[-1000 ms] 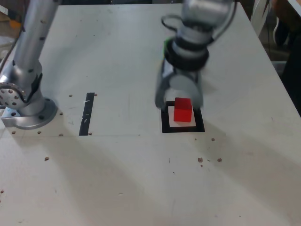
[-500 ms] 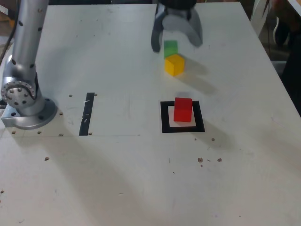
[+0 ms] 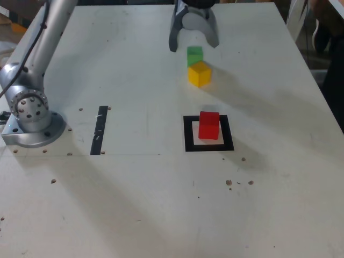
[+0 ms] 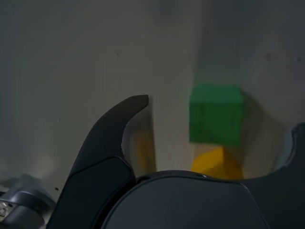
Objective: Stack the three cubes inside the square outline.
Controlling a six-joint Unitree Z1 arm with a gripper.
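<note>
Exterior view: red cube (image 3: 209, 125) sits squarely inside square outline (image 3: 208, 134).

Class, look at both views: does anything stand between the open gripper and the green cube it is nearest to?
Nothing visible does. The gripper hangs open above the green cube, with only air between them. The yellow cube touches the green cube's side.
</note>
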